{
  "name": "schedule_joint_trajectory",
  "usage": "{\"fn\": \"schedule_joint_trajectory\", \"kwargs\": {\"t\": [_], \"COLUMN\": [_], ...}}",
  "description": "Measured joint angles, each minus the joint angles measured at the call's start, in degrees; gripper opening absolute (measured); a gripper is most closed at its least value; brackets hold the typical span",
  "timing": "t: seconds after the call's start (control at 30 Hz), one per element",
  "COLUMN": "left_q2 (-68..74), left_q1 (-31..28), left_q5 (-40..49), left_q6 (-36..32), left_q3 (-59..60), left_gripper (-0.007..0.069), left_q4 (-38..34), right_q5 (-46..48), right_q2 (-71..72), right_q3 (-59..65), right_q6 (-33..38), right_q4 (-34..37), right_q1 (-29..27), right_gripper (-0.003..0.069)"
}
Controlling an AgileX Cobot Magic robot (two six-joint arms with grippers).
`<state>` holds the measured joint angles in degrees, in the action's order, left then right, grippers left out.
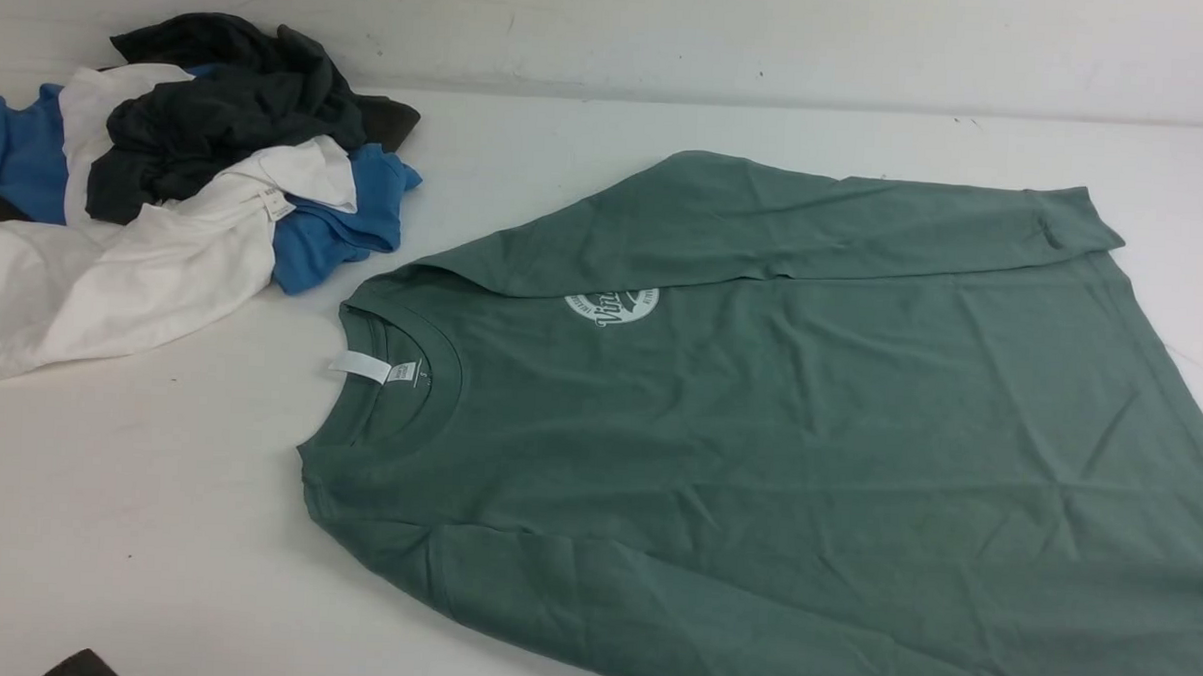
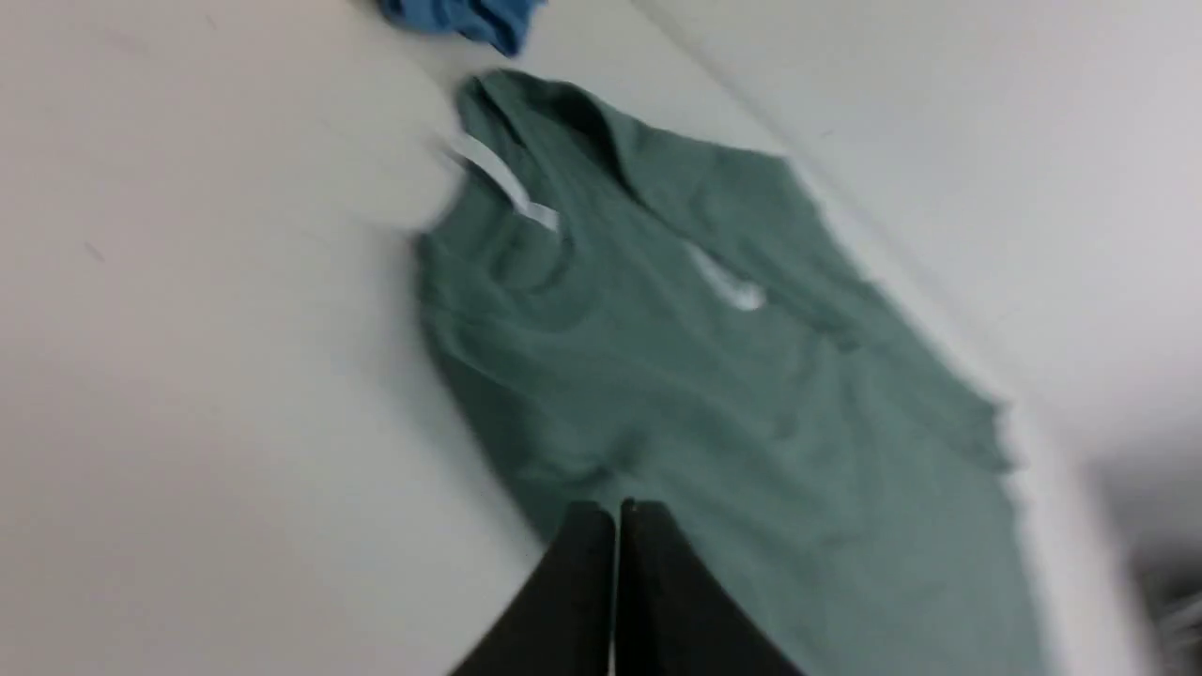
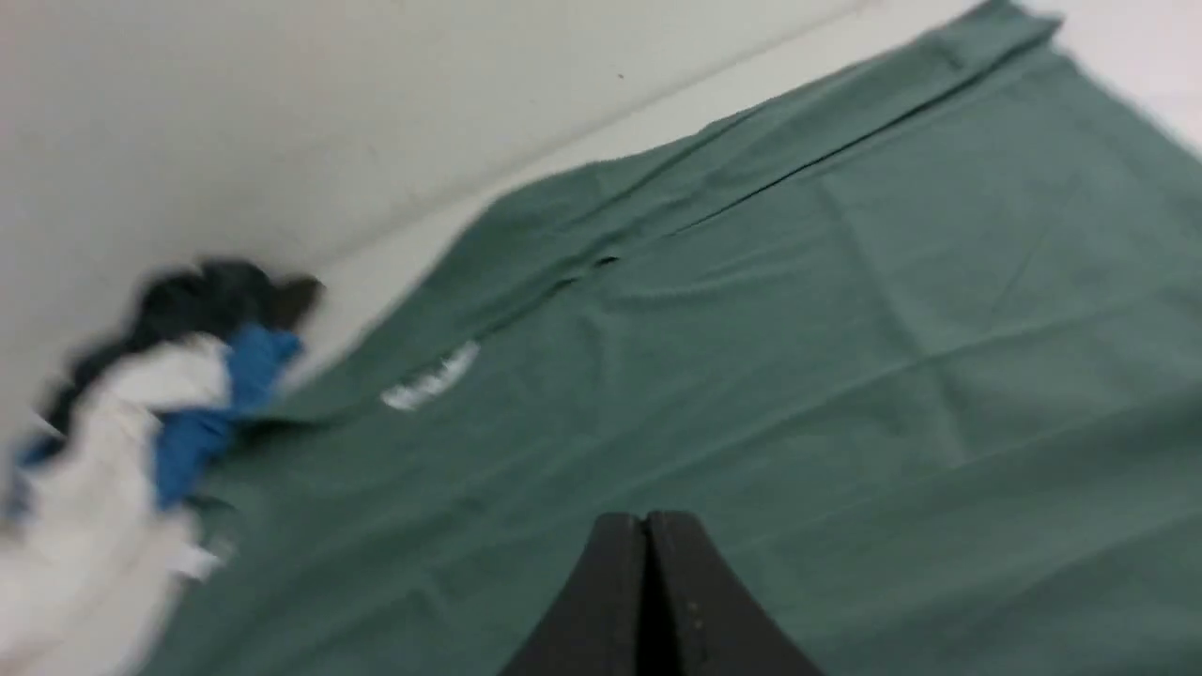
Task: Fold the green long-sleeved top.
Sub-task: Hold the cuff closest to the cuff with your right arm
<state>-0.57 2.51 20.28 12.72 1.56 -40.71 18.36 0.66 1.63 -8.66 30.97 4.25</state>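
Sage jersey top (image 1: 808, 435), flat, faintly creased

Obstacles: garment heap (image 1: 167, 183) at far-left corner; green long-sleeved top (image 1: 808, 435) covering right half to near edge | Free: bare bench (image 1: 144, 542) at near-left corner, strip along far edge, narrow lane between heap and top

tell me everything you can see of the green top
The green long-sleeved top is muted sage jersey, creased, lying flat and face up on the white table, crew neck toward the robot's left. A white neck label shows inside the collar. The far sleeve is folded in over the body, covering part of the round white chest logo. The near sleeve runs out of the front view.
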Motion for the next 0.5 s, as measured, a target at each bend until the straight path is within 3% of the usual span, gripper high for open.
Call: {"fn": "schedule_joint_trajectory", "kwargs": {"t": [0.03,0.2,0.3,0.5], "left_q2": [0.00,0.00,0.00,0.00], "left_q1": [0.00,0.00,0.00,0.00], "left_q5": [-0.43,-2.35,-5.15,-8.01], "left_q6": [1.40,1.12,1.07,-5.24], "left_q3": [0.00,0.00,0.00,-2.46], "left_gripper": [-0.0004,-0.0004,-0.0004,-0.0004], "left_q4": [-6.17,-21.54,-25.17,-30.85], "right_q5": [-0.12,-3.05,-4.09,-4.47], "right_q2": [0.00,0.00,0.00,-0.31], "right_q3": [0.00,0.00,-0.19,-12.77], "right_q6": [-1.42,-2.74,-1.99,9.39], "right_q4": [4.92,16.55,19.10,17.02], "right_q1": [0.00,0.00,0.00,0.00], "right_gripper": [-0.0015,-0.0015,-0.0015,-0.0015]}}
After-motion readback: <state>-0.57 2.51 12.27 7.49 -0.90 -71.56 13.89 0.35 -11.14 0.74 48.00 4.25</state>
